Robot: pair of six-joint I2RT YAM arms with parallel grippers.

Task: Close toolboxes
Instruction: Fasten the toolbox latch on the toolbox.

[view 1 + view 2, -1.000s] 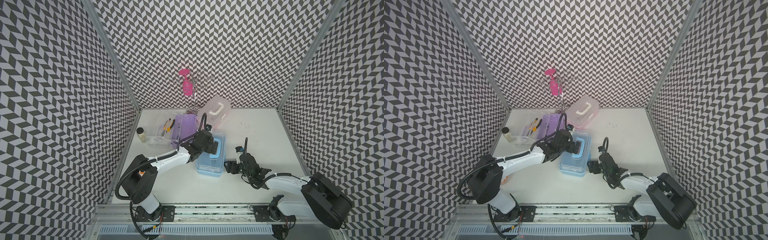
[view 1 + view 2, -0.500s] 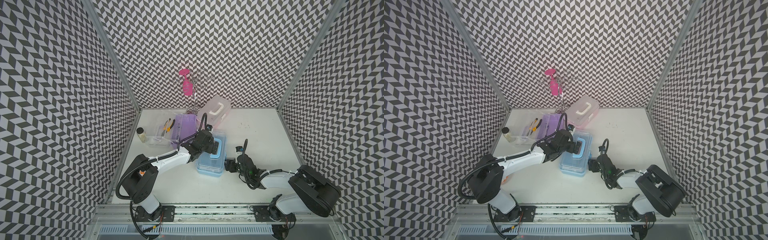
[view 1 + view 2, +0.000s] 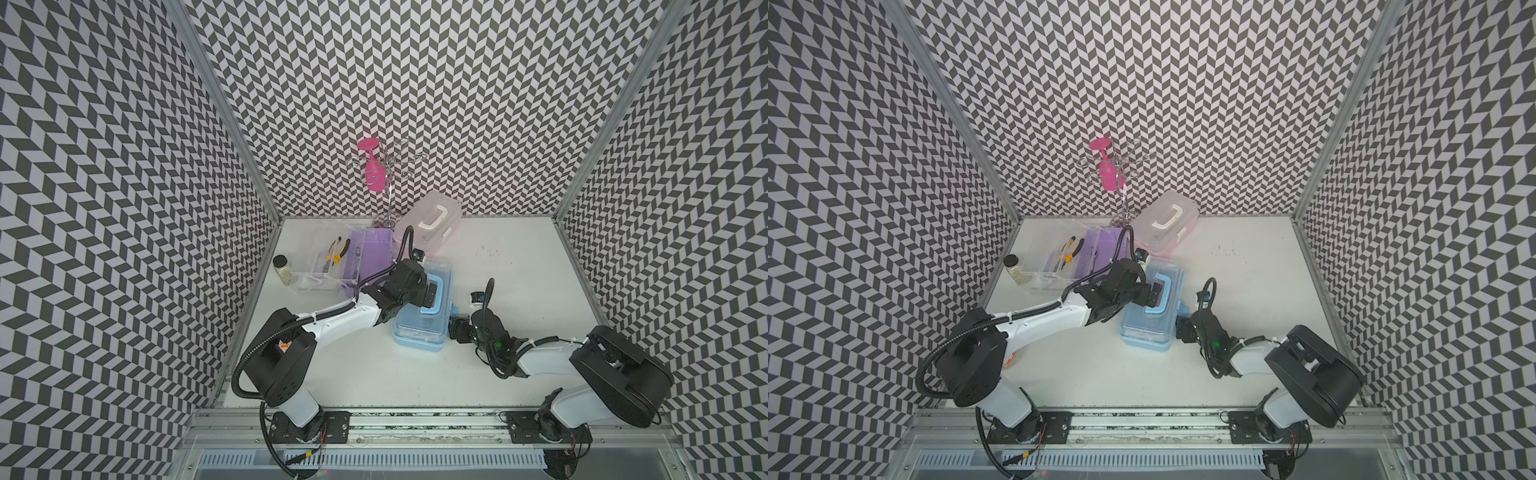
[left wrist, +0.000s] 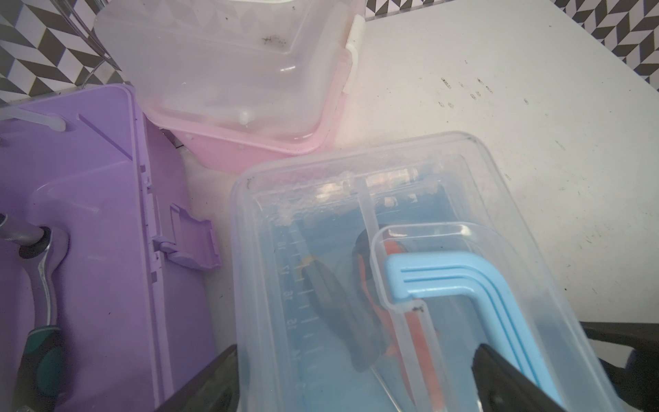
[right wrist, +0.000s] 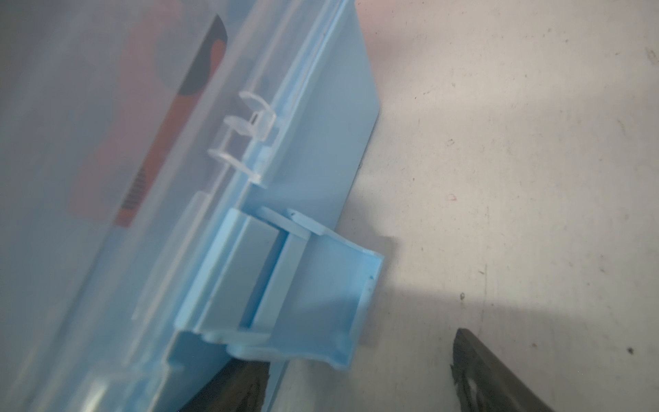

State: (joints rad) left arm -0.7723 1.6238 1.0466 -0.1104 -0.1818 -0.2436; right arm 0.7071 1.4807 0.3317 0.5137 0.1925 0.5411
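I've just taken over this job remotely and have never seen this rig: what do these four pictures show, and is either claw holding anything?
Two robot arms stand at the near edge of a table, each ending in a two-finger gripper. Both top views look down on the whole scene; each wrist view looks out from one arm's wrist. On the table are a light blue toolbox with its lid down, a pink toolbox behind it, a purple toolbox standing open, a jar and a pink glass hanging at the back. The left gripper is open over the blue box's handle. The right gripper is open beside its latch, which sticks out unfastened. Neither holds anything.
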